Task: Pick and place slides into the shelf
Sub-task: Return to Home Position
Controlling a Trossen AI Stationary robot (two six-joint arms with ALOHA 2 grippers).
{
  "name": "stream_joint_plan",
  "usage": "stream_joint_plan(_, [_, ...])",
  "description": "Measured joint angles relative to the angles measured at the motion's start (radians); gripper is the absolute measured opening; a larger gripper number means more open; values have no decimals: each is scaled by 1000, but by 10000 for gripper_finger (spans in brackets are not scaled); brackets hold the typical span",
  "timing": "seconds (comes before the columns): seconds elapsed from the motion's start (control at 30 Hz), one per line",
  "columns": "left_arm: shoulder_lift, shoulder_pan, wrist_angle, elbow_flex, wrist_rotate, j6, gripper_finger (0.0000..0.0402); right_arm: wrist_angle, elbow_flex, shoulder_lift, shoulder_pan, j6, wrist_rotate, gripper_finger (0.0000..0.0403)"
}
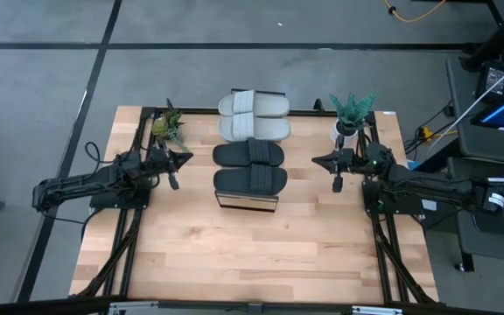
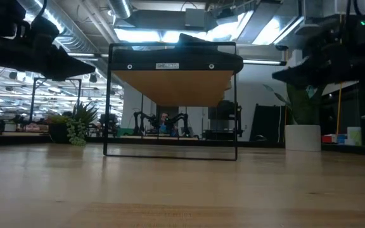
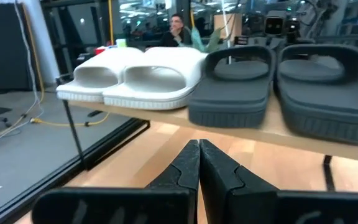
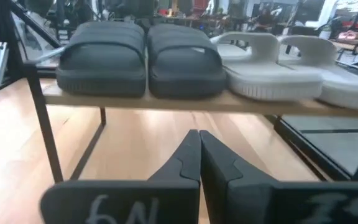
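Observation:
Four slides lie sole-down in a row on the shelf (image 1: 248, 199): two light grey ones (image 1: 254, 105) (image 1: 255, 128) at the far end, two black ones (image 1: 248, 154) (image 1: 250, 181) nearer. The left wrist view shows the grey pair (image 3: 135, 78) beside the black pair (image 3: 278, 87); the right wrist view shows black (image 4: 142, 59) and grey (image 4: 291, 65). My left gripper (image 1: 174, 181) hovers left of the shelf, shut and empty (image 3: 199, 163). My right gripper (image 1: 337, 184) hovers right of it, shut and empty (image 4: 199, 155).
A small green plant (image 1: 168, 125) stands at the table's far left and a potted plant (image 1: 350, 112) at the far right, each close behind a gripper. Bare wooden tabletop (image 1: 252, 254) stretches in front of the shelf. A person (image 3: 178, 28) sits in the room beyond.

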State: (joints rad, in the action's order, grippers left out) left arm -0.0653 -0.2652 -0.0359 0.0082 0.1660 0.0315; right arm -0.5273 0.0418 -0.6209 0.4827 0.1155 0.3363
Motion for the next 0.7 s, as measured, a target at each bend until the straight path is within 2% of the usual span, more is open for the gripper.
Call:
stream_joint_plan(0.07, [-9,-9,-1,0,0,-3,4,-23,-35,-4,12,-28,1,3])
stream_joint_plan(0.4, [-11,-12,-2,0,0,-2,4,-123,-35,-12,16,-11,0,3])
stream_joint_plan(0.7, [-11,-12,-2,0,0,-2,4,-112,-35,-11,16,-182,0,16])
